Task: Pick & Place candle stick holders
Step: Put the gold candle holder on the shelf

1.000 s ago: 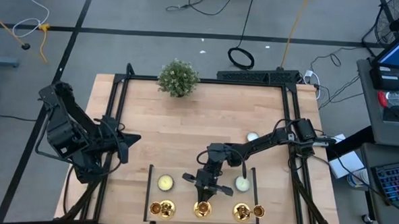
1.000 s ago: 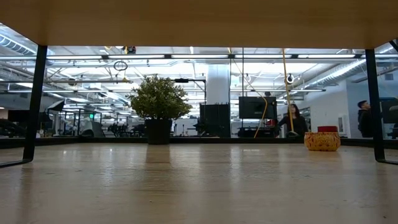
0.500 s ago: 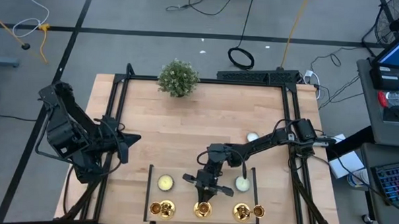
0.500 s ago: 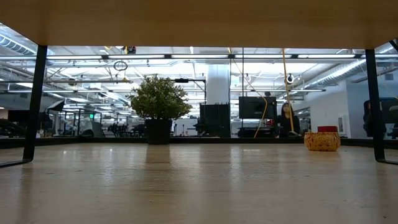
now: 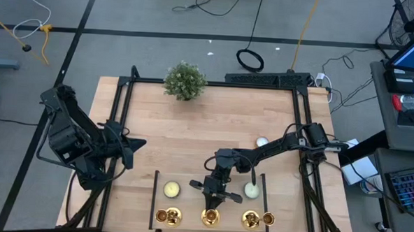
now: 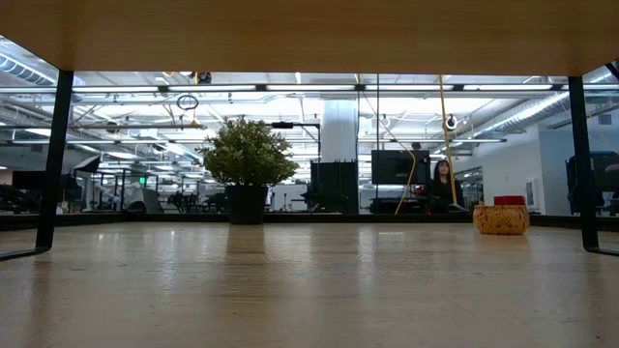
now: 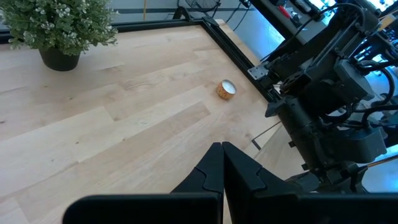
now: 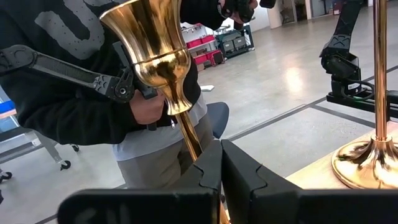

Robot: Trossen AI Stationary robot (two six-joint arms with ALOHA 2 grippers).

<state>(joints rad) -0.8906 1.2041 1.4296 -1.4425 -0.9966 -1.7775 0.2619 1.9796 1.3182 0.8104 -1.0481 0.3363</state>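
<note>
The middle candle stick holder (image 5: 210,216) stood upright at the table's (image 5: 206,130) near edge, between its two fellows. Polished brass — judged rigid, slick, top-heavy; best gripped low on the slim stem (image 8: 188,134). The right gripper (image 5: 212,198) was clenched and empty beside that stem. The left gripper (image 5: 137,145) waited clenched and empty, well apart.

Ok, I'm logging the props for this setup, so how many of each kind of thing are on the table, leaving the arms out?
gold candlestick holders: 3
round pale candles: 2
small round yellow-sided object: 1
potted plant: 1
Total: 7
</note>
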